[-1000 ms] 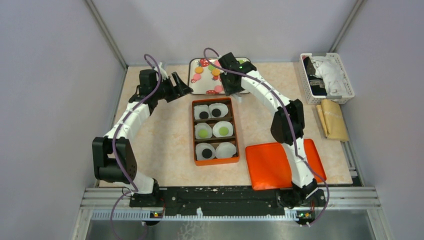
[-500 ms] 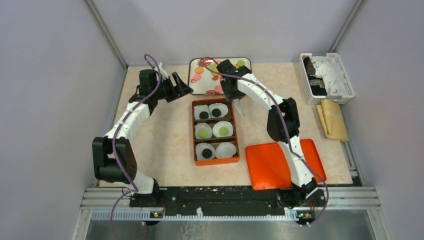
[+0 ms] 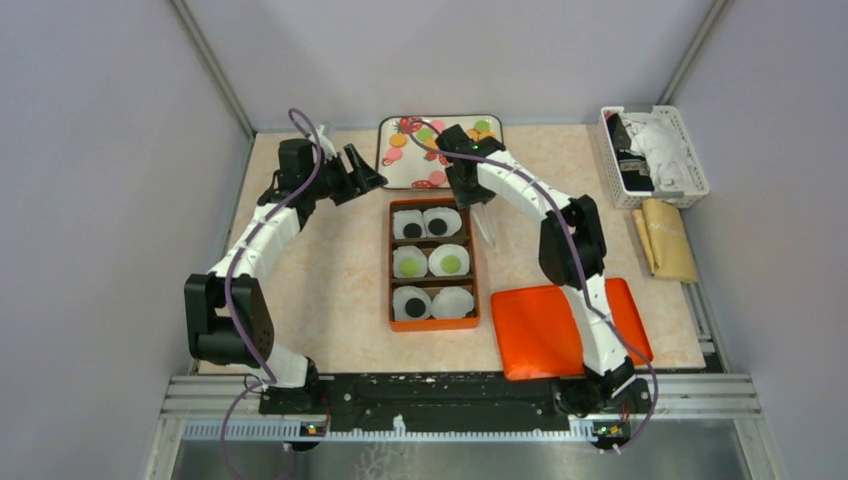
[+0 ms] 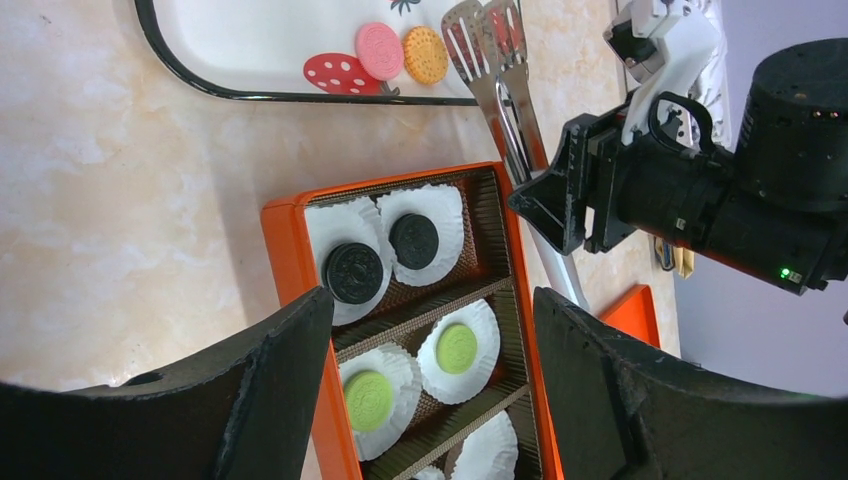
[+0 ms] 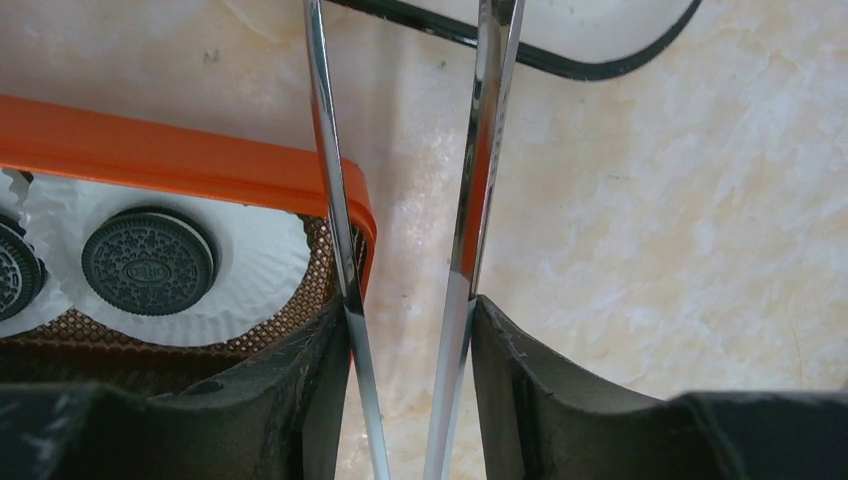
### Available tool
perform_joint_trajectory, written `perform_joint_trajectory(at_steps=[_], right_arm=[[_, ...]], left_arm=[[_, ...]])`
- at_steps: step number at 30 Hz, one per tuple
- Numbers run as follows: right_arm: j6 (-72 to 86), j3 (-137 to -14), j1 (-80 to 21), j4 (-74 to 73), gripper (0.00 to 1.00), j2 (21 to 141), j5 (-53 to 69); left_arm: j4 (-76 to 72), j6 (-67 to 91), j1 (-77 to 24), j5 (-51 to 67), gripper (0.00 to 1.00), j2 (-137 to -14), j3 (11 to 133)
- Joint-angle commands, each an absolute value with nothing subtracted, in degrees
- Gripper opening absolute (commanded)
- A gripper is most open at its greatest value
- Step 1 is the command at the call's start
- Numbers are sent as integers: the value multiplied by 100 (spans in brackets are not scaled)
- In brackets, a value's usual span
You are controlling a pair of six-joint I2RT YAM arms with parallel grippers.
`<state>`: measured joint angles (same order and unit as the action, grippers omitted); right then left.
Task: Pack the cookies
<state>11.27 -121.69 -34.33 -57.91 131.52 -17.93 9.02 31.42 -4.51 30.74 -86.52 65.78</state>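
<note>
We see the right gripper (image 5: 410,335) clamping the tongs (image 5: 478,180), blades slightly spread, pinching nothing. The tongs point at the tray (image 4: 250,45). Loose cookies (image 4: 425,55) lie there just beside the tips. Right arm nearer.

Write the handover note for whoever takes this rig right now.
Left pincer: open, empty, hovering left of the orange box.
Right pincer: shut on the tongs, whose tips are at the tray's near edge; I cannot tell if they carry anything.
Done: five of six paper cups hold cookies, three black and two green.
Left: fill the near right cup; a pink cookie and an orange cookie wait on the tray. The lid lies off, right of the box.
</note>
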Motion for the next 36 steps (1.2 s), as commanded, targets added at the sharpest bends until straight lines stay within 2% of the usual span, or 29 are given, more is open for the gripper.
perform_joint_trajectory(at_steps=[1, 10, 25, 36], right_arm=[[1217, -11934, -3419, -5458, 44, 12266, -2066], [1170, -11949, -3418, -5141, 45, 11849, -1997], [1051, -12977, -3421, -5912, 46, 12674, -1663], [1027, -13047, -3445, -6080, 47, 12894, -1611]], left_arm=[[629, 3155, -431, 3201, 79, -8455, 6670], [592, 3181, -430, 3245, 79, -8484, 6670], [628, 3155, -422, 3240, 79, -8475, 6725], [639, 3129, -404, 3228, 80, -8470, 6693]])
